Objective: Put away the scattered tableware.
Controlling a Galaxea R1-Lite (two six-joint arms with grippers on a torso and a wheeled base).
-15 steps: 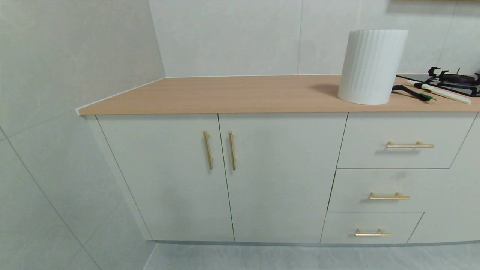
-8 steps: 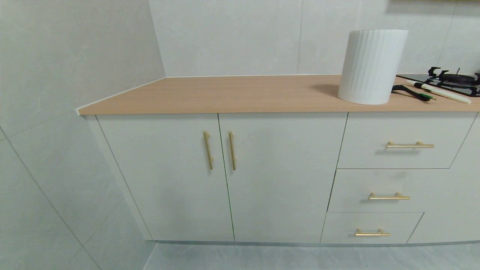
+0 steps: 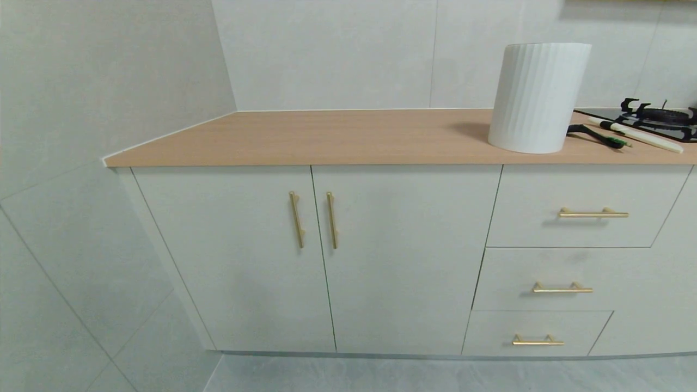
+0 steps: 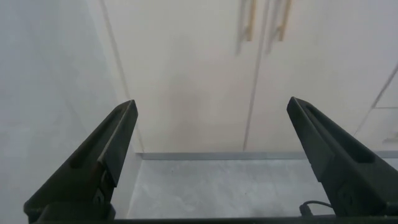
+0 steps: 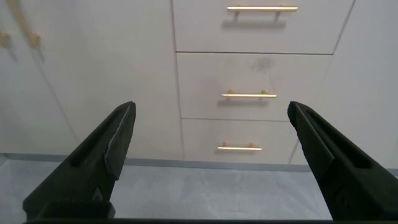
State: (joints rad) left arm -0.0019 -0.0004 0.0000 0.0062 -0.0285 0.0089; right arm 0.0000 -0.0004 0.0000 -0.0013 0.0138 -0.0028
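Note:
A tall white ribbed container (image 3: pixel 538 98) stands upright at the right of the wooden countertop (image 3: pixel 337 136). Just to its right lie a black utensil with a green tip (image 3: pixel 596 136) and a long white utensil (image 3: pixel 640 135). My left gripper (image 4: pixel 211 106) hangs open and holds nothing, low in front of the double cabinet doors (image 4: pixel 186 74). My right gripper (image 5: pixel 211 107) is also open with nothing in it, low in front of the stack of drawers (image 5: pixel 255 81). Both grippers are well below the countertop and far from the utensils.
A black gas stove (image 3: pixel 659 115) sits at the counter's far right. Below are two doors with brass handles (image 3: pixel 297 219) and three drawers (image 3: pixel 592 213). A tiled wall (image 3: pixel 81 163) closes the left side. Grey floor (image 4: pixel 236 186) lies below.
The whole head picture has shifted slightly, so the camera moved. Nothing on the countertop has changed place.

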